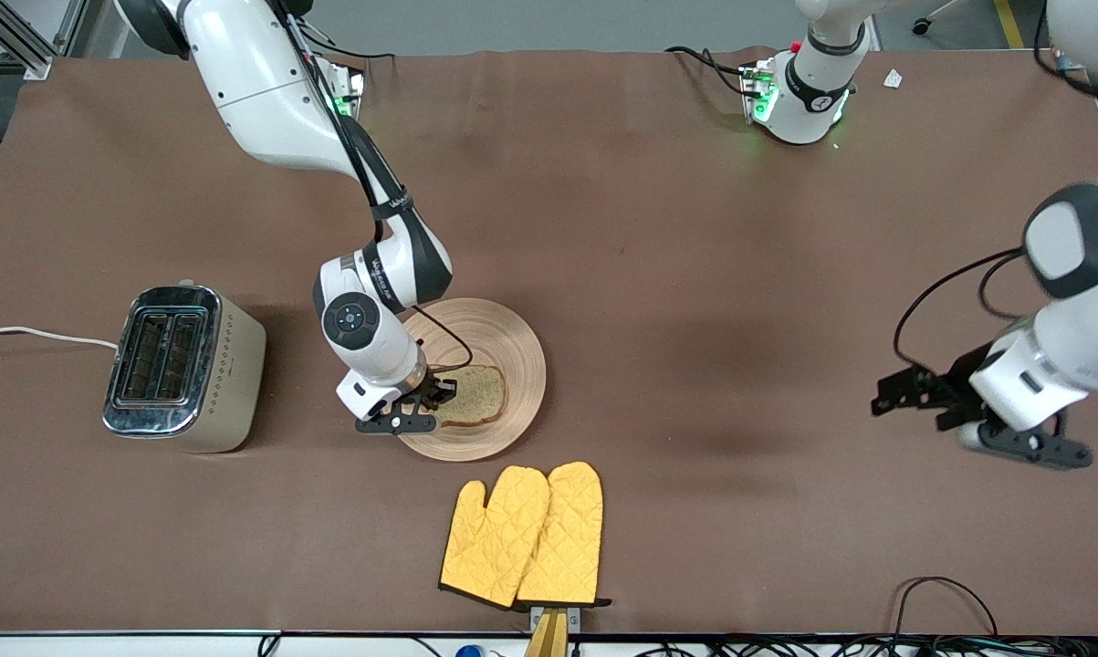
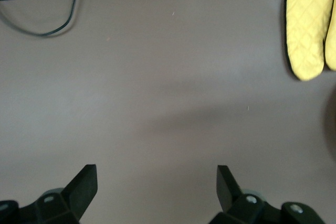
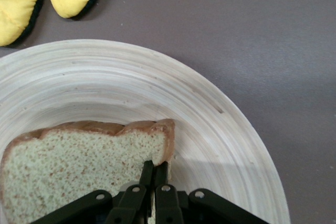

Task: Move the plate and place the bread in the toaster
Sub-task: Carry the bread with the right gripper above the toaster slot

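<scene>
The right gripper [image 1: 441, 394] is low over the plate [image 1: 512, 342], at the edge of the bread [image 1: 475, 394]. In the right wrist view its fingers [image 3: 147, 174] are pressed almost together, w/ the bread's edge at the tips; the bread seems pinched, but whether it is lifted off the plate cannot be told. Part of the plate nearest the toaster is hidden under the right arm's wrist.

The bread lies on the plate, on the part nearer to the front camera. The plate is approx. mid-table, beside the toaster [image 1: 183, 370], which stands toward the right arm's end w/ both slots facing up. Its white cord [image 1: 37, 335] is cut off at the picture edge.

The yellow oven mitts [image 1: 523, 536] lie nearer to the front camera than the plate, apart from it.

The left gripper [image 1: 914, 392] is moving fast above bare table [image 2: 168, 87] at the left arm's end, fingers [image 2: 84, 184] spread wide, nothing between them. The left arm's upper part is out of frame.
</scene>
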Tool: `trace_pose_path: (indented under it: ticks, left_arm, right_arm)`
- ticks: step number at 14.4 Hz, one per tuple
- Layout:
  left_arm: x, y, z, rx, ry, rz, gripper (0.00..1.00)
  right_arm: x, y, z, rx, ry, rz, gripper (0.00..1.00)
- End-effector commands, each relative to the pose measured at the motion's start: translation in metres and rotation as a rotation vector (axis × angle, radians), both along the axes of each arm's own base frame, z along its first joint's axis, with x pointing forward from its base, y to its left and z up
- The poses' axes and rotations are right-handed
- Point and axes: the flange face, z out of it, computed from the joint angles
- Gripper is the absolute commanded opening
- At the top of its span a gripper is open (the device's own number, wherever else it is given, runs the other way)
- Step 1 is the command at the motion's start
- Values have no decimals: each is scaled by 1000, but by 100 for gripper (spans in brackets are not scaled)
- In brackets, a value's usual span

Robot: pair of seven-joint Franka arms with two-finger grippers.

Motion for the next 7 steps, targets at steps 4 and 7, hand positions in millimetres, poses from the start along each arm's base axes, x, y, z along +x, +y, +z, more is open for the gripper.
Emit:
trace_pose_path:
  ticks: [4,7]
  left_arm:
    - [-70,-4,114,122,40,136,100]
    - [-80,-7,129,131,27,126,100]
  right_arm:
    - [30,-59,120,-25,74,-62,0]
    - [45,-103,177,-153,142,-3,0]
